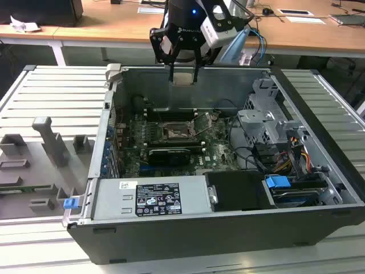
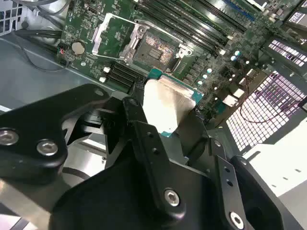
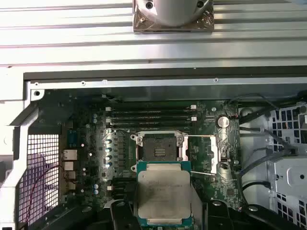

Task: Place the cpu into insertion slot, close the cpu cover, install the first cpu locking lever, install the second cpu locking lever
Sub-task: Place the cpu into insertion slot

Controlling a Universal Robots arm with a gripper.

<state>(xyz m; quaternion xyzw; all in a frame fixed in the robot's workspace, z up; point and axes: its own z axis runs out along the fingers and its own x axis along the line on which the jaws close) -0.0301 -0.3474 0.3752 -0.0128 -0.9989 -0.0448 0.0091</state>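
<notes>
My gripper [image 1: 183,80] hangs above the motherboard in the open computer case, shut on the cpu [image 1: 182,76], a flat square chip with a pale metal face. In both wrist views the cpu [image 3: 163,194] [image 2: 168,108] sits between the black fingers [image 2: 136,108], held over the motherboard. The insertion slot [image 1: 173,132] [image 3: 157,149] [image 2: 156,48] lies bare below, with its dark centre exposed. The silver cpu cover [image 3: 201,153] [image 2: 108,33] is swung open beside the slot. Thin locking levers [image 3: 201,136] stand released along the cover.
Long black memory slots [image 3: 151,112] run beside the socket. A grey power supply box [image 1: 151,197] fills the case's near side, and a drive cage [image 1: 268,125] with cables is at the exterior view's right. Grey fixtures [image 1: 51,142] stand on the ribbed table at the left.
</notes>
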